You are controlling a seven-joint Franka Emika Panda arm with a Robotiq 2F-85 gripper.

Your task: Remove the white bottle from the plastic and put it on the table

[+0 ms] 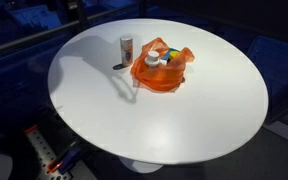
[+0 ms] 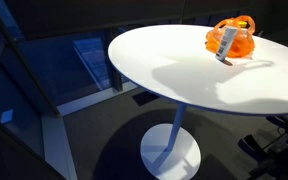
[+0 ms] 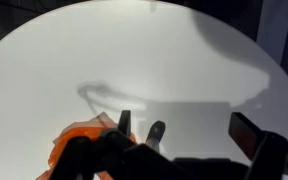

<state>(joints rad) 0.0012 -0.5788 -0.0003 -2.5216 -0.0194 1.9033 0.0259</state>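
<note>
The gripper (image 3: 170, 152) hangs spread and empty above the table (image 3: 134, 50), and the white bottle (image 1: 126, 47) is still inside the orange plastic bag (image 1: 166, 74), so the task looks unfinished.

High, near, looking down on the round counter (image 1: 214, 130), lower, farther, taking in its pedestal (image 2: 171, 150), wrist view close over the top, orange bag (image 3: 79, 143) in all.

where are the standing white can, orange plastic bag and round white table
standing white can (image 1: 126, 47): exterior view, middle of its body
orange plastic bag (image 1: 162, 80): exterior view, its front wall
round white table (image 1: 219, 110): exterior view, bare top
</note>
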